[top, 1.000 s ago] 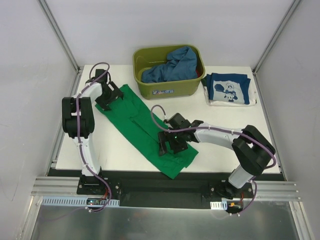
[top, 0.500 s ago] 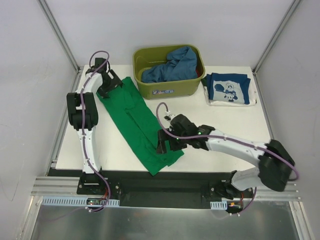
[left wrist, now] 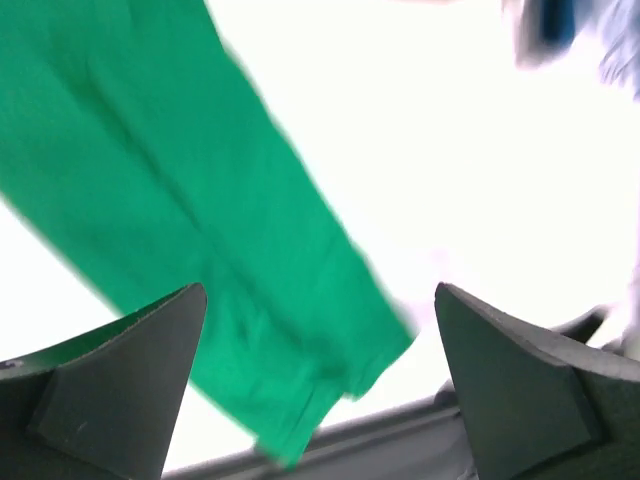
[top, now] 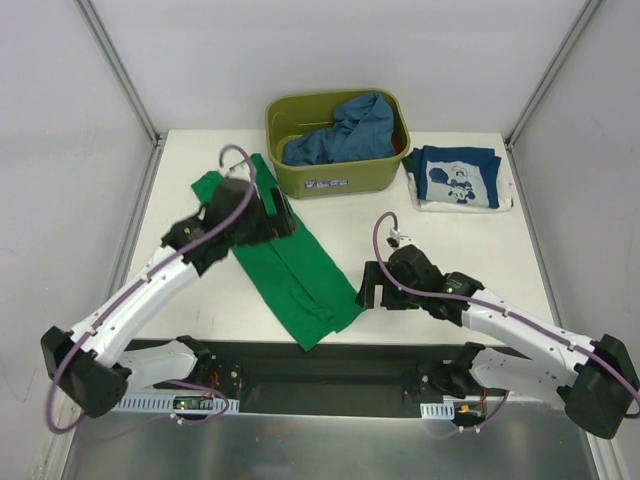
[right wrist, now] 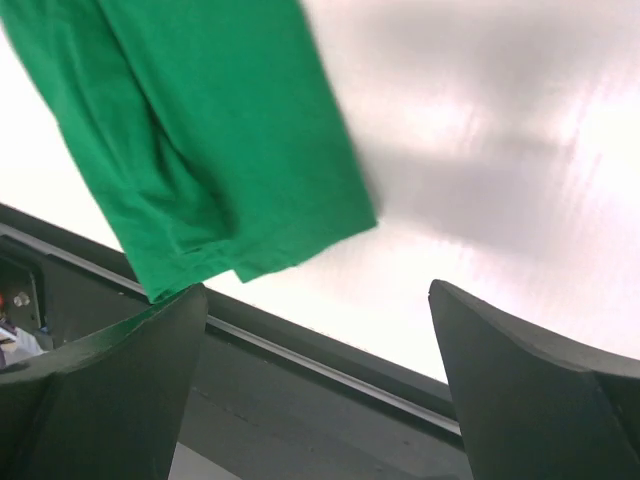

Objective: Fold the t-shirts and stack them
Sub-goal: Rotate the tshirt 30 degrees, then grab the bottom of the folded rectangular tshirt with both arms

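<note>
While both pincers hang with jaws wide apart and empty, the green t-shirt (top: 295,270) lies on the worktop (top: 460,230), beneath the left pincer (top: 268,222) and just left of the right pincer (top: 372,285). Its near hem reaches the worktop's front edge, so a careless tug could drag it off. It looks like a long, somewhat rumpled band, folded lengthwise.

The left arm (top: 140,295) and the right arm (top: 520,330) are built of white links joined by bulky black joints, with a purple cable (top: 237,152) looping along each. The left pincer (left wrist: 318,300) and the right pincer (right wrist: 315,290) each carry two dark grey, matte, blunt wedge fingers (left wrist: 120,390).
</note>
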Robot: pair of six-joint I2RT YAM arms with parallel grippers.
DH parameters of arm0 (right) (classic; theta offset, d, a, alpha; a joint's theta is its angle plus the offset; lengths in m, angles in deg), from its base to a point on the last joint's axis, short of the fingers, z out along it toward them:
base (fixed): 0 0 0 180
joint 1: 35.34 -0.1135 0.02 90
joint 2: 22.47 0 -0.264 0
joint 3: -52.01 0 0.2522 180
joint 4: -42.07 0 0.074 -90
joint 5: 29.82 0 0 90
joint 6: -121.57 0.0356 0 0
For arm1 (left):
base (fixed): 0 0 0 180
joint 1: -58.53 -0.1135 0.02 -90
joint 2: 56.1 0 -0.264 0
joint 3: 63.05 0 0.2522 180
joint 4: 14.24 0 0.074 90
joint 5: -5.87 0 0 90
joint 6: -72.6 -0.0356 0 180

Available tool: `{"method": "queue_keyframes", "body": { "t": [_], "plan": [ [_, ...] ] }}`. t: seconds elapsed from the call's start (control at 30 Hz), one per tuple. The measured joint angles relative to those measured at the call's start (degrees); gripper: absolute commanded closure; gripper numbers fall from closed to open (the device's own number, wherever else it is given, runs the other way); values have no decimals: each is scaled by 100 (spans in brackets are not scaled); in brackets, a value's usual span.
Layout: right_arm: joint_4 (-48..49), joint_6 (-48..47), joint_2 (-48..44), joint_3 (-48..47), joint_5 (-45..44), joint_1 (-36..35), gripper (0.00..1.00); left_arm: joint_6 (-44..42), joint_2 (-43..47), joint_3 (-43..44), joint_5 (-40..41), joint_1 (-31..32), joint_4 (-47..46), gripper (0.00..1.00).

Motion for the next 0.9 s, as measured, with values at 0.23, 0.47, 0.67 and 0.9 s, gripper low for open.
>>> {"method": "queue_keyframes", "body": {
  "t": [0.23, 0.47, 0.67, 0.9],
  "plan": [
    [-297, 146, -323, 247, -7, 476, 3, 820, 282, -1768, 584, 2828, 271, 11],
    [-284, 166, -66, 286, 264, 579, 1, 1137, -125, -1773, 916, 4614, 361, 14],
    [61, 164, 496, 286, 667, 577, 7, 798, -1504, -1355, 776, 4996, 247, 25],
    [557, 240, 1078, 380, 1032, 579, 12, 334, -2052, -1279, 656, 4996, 234, 34]
  ]
}}
